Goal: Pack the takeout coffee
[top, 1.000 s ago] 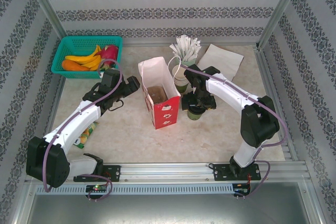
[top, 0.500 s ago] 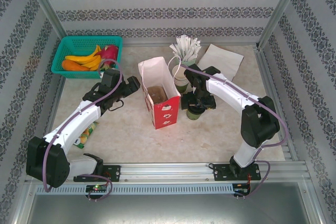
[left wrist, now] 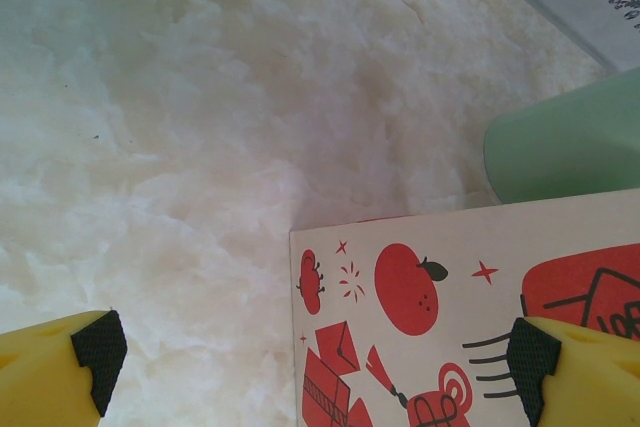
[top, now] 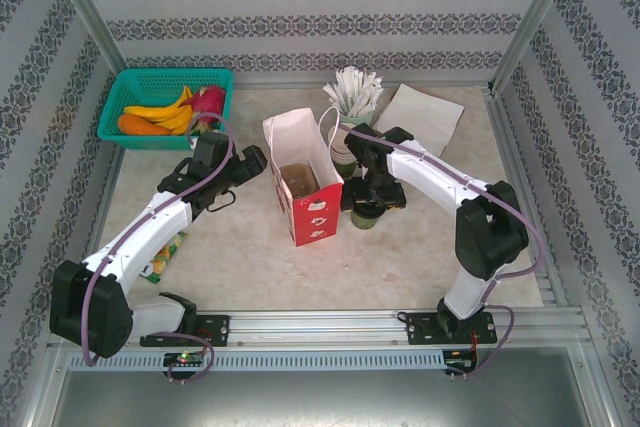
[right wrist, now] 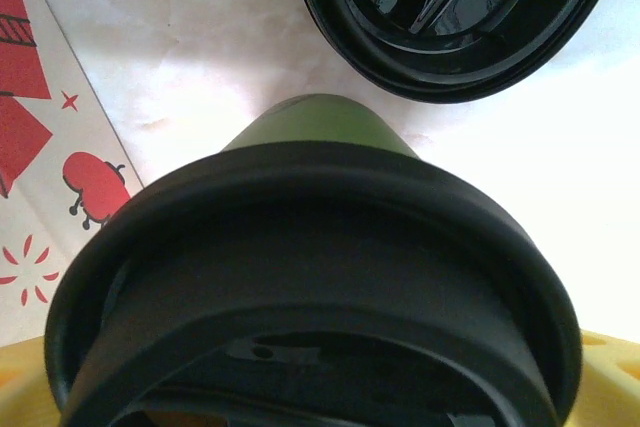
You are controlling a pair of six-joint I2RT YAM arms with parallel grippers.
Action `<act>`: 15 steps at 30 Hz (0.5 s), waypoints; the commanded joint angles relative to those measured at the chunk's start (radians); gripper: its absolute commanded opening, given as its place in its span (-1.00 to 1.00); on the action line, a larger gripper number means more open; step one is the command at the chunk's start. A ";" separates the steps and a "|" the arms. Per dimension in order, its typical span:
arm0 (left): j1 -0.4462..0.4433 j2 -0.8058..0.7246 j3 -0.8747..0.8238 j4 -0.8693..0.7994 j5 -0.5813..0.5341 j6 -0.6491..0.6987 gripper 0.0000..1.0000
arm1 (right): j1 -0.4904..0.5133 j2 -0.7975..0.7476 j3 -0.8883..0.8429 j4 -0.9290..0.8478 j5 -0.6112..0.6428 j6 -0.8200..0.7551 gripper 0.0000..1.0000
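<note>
The takeout coffee cup (top: 362,217) stands just right of the red-and-white paper bag (top: 315,212). In the right wrist view its green wall (right wrist: 320,122) and black lid (right wrist: 320,247) loom close. My right gripper (top: 368,197) (right wrist: 320,387) is open, its yellow fingers (right wrist: 612,367) on either side of the lidded cup. A second black lid (right wrist: 450,17) lies on the table beyond the cup. The brown pulp tray (top: 298,179) sits inside the bag. My left gripper (top: 240,169) (left wrist: 318,359) is open and empty, just left of the bag (left wrist: 450,317).
A green basket (top: 125,87) of bananas and other fruit is at the back left. A cup of white straws (top: 352,97), stacked cups (top: 345,157) and a white napkin (top: 420,112) are behind the bag. A pale green cup (left wrist: 570,147) shows past the bag. A snack packet (top: 165,252) lies by the left arm.
My right gripper has shifted a little left toward the bag, and the cup under it now looks slightly further left. The left arm has not moved.
</note>
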 commanded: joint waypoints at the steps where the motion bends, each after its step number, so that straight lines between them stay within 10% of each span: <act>1: 0.010 0.008 -0.015 0.014 0.006 -0.002 0.99 | 0.013 0.019 0.024 -0.001 -0.006 0.009 0.96; 15: 0.010 0.010 -0.003 0.013 0.017 0.009 0.99 | 0.020 0.009 0.052 -0.039 0.040 0.008 0.67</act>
